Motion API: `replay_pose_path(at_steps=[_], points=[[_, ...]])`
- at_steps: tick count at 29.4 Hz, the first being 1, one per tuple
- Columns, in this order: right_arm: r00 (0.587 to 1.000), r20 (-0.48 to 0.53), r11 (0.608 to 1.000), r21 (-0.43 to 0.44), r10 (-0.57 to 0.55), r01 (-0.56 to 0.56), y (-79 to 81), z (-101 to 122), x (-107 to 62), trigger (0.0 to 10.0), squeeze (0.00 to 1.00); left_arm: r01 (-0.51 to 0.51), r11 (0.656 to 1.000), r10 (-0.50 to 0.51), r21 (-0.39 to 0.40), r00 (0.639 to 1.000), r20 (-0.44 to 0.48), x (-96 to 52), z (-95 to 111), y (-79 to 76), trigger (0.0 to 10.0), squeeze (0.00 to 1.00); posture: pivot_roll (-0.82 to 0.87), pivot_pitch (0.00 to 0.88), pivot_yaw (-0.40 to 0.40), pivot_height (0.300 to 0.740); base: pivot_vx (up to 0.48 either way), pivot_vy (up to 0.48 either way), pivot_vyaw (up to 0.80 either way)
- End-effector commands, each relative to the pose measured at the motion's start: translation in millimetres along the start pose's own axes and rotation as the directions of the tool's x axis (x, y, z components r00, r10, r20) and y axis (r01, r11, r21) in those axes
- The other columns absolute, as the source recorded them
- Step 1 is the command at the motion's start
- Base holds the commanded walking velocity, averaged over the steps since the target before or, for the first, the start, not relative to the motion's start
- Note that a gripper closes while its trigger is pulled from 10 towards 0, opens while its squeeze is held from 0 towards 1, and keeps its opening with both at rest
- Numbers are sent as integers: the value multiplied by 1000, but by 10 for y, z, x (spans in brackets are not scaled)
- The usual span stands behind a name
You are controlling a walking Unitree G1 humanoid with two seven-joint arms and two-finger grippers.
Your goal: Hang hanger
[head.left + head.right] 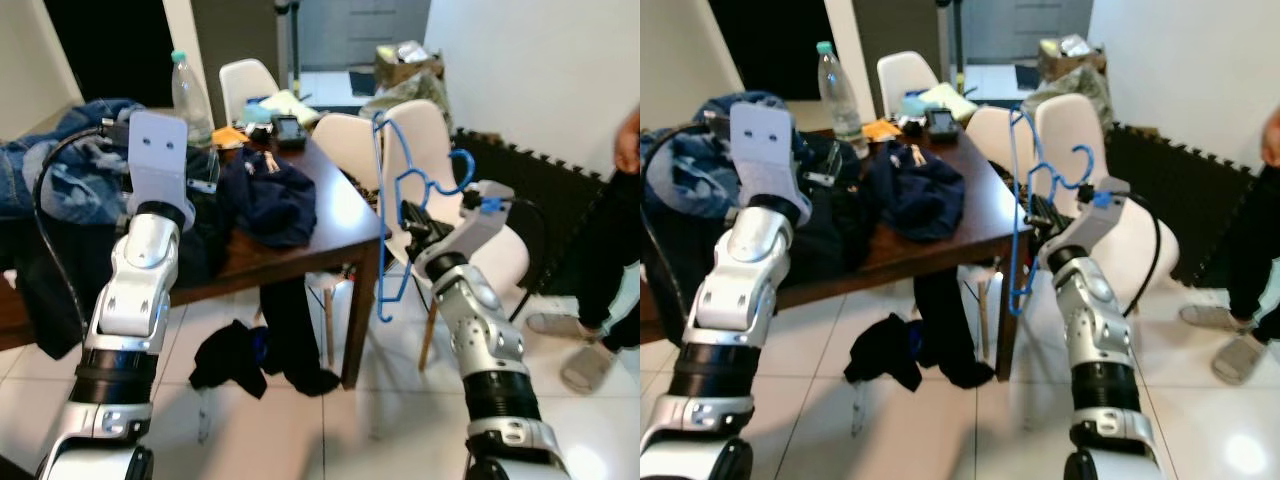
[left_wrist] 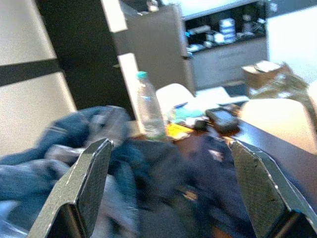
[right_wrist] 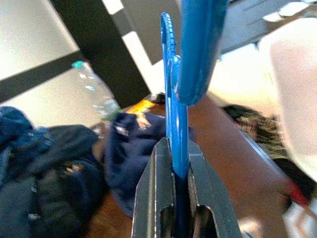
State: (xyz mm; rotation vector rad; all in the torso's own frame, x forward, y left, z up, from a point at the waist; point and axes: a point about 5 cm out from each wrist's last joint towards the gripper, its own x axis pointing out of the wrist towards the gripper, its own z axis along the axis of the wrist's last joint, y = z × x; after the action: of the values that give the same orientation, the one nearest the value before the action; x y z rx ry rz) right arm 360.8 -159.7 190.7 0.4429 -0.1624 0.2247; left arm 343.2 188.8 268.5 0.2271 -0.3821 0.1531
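Observation:
A blue plastic hanger (image 1: 392, 215) hangs upright in the air beside the dark wooden table's (image 1: 335, 215) right corner. My right gripper (image 1: 415, 228) is shut on it, and in the right wrist view the two fingers (image 3: 154, 198) pinch the blue hanger (image 3: 174, 124) between them. My left gripper (image 2: 171, 193) is raised over the heap of clothes at the table's left end. Its fingers (image 2: 84, 183) stand wide apart with nothing between them.
On the table lie a dark blue garment (image 1: 270, 195), denim clothes (image 1: 60, 170), a plastic bottle (image 1: 190, 95) and small items. White chairs (image 1: 440, 180) stand behind the hanger. Dark clothing (image 1: 235, 355) lies on the tiled floor. A person (image 1: 610, 250) stands at the right.

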Motion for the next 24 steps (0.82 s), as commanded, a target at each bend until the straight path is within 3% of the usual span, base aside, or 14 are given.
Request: replay_pose_path(at_steps=[1, 6, 13, 18, 24], points=[[999, 28, 999, -11, 37, -37, 71, 51, 24, 10000, 0, -8, 1000, 8, 2, 1000, 14, 22, 70, 34, 10000, 0, 163, 0, -1, 740, 356, 0, 0], [998, 39, 998, -25, 52, -51, 81, 71, 26, 10000, 0, -23, 1000, 23, -2, 999, 29, 25, 129, 65, 10000, 0, 165, 0, -3, 740, 359, 0, 631], [998, 46, 999, 14, 43, -44, 75, 67, 37, 10000, 0, -2, 999, 5, -49, 999, 44, 17, 225, 11, 10000, 0, 167, 0, -6, 740, 334, 0, 0], [998, 45, 999, 17, 46, -47, 85, 63, 44, 10000, 0, -4, 996, 11, -88, 997, 78, -1, 379, -35, 10000, 0, 176, 0, -8, 740, 0, 0, 0], [998, 29, 998, 17, 59, -60, 114, 24, 44, 10000, 0, -51, 997, 59, -65, 992, 116, -52, 590, -41, 10000, 0, 183, 0, -9, 740, 0, 0, 0]])
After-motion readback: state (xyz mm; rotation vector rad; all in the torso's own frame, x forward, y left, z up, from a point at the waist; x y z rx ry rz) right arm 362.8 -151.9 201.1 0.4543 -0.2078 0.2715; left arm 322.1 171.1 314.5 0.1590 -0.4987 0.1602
